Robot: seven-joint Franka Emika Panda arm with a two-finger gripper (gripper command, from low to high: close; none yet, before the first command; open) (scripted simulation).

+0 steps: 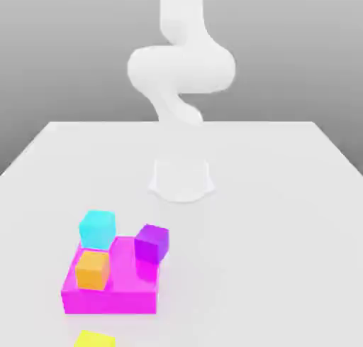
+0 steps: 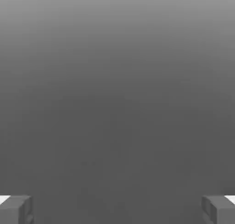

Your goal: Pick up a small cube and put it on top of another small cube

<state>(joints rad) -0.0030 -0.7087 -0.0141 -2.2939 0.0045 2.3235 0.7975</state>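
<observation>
Hanging with fingers wide apart, the gripper (image 2: 117, 209) is needing a centred, vertical descent over the purple cube (image 1: 152, 242).

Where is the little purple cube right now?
In the exterior view, the purple cube sits at the right back corner of the pink block, right of the cyan cube and orange cube.
</observation>
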